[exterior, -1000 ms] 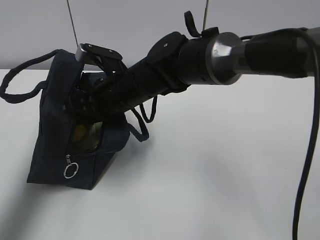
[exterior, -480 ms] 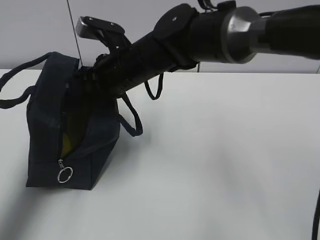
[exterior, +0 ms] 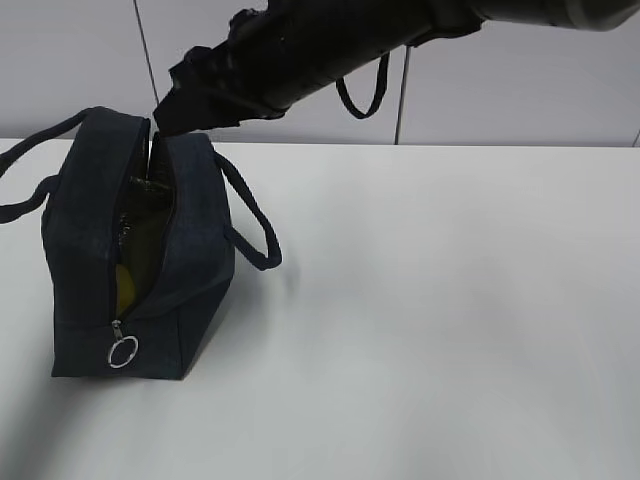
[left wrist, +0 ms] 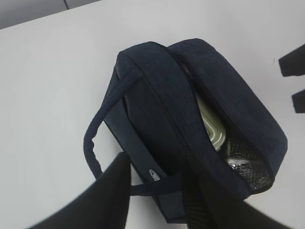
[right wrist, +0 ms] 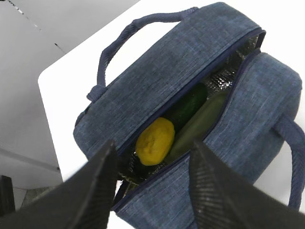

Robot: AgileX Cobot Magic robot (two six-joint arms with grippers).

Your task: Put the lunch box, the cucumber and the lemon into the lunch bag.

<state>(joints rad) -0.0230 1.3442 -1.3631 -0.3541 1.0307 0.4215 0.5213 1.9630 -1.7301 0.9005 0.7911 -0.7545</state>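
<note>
The navy lunch bag (exterior: 190, 260) stands at the table's left with its top zipper open. In the right wrist view the bag (right wrist: 162, 76) holds the yellow lemon (right wrist: 155, 140), the dark cucumber (right wrist: 190, 102) and the lunch box's sage-green edge (right wrist: 202, 121). The ribbed lunch box lid (left wrist: 209, 126) shows inside the bag (left wrist: 157, 95) in the left wrist view. A bit of the lemon (exterior: 125, 285) shows through the slit. My right gripper (right wrist: 153, 143) is open and empty above the opening, also in the exterior view (exterior: 170, 105). My left gripper (left wrist: 157, 160) is open, above the bag's end.
The white table (exterior: 450, 300) stretches to the right of the bag. The bag's loop handles (exterior: 250, 230) hang off both sides. A silver ring pull (exterior: 123, 352) hangs at the near end. The right arm (exterior: 330, 40) crosses overhead from the right.
My right gripper has come up out of the bag and risen above it. The bag's mouth has narrowed and the bag has settled upright.
</note>
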